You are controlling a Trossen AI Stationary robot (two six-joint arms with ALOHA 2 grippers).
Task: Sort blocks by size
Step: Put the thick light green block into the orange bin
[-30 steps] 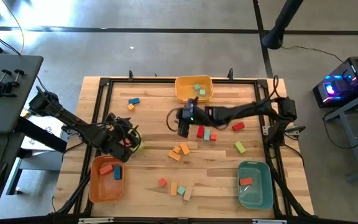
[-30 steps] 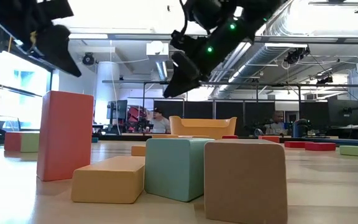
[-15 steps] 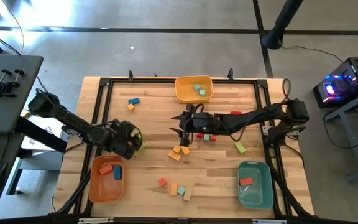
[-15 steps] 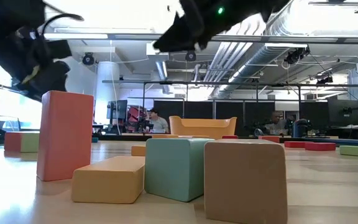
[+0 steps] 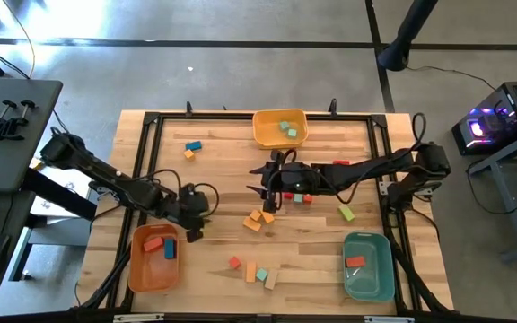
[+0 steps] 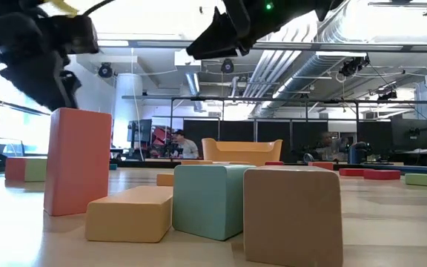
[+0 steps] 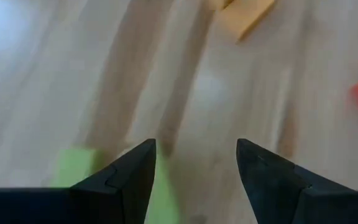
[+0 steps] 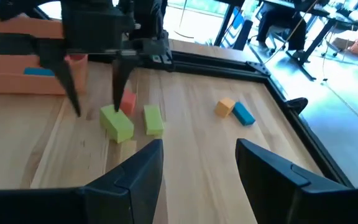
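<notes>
**Both Grippers Open and Empty Over the Table**

Landmark: the yellow bin (image 5: 280,128) at the table's far edge.

The left gripper (image 5: 193,226) hangs well toward the near left from the yellow bin, just beside the orange bin (image 5: 153,257). Its fingers (image 7: 129,177) stand apart, holding nothing, above bare wood with a green block (image 7: 73,168) below.

The right gripper (image 5: 263,193) hovers just nearer than the yellow bin, fingers (image 8: 135,174) apart, nothing between them.

The blocks (image 5: 259,218) lie scattered nearer than the yellow bin; some sit in the bins, including the teal bin (image 5: 368,266).
</notes>
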